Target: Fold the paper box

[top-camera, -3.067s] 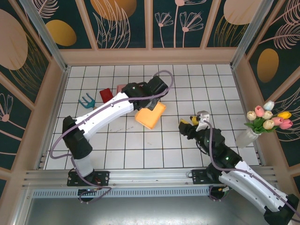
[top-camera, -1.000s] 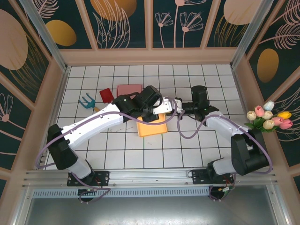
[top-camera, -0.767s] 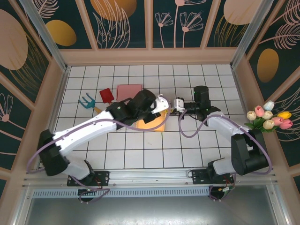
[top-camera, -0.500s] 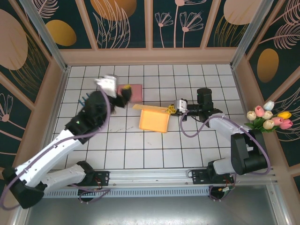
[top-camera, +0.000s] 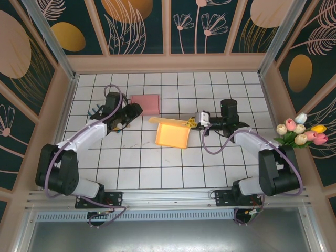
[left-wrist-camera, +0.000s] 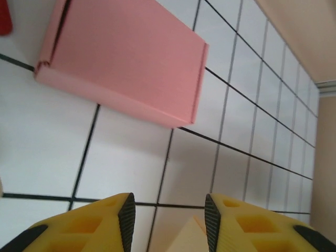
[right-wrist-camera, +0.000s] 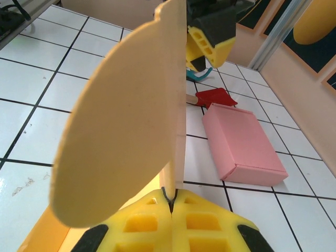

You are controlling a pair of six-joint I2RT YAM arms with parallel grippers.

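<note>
Left arm bent at the elbow, left gripper (left-wrist-camera: 168,209) parted, nothing between its yellow fingers (left-wrist-camera: 84,227). Right arm stretched leftward, right gripper (right-wrist-camera: 170,203) pinched tight on the upright flap of the orange paper box (top-camera: 172,135).

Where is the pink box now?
Top view: the pink box lies flat at the far left-centre of the table, just right of the left gripper, behind the orange box.

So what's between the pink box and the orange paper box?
Only bare tile between the pink box and the orange paper box, in the top view.
</note>
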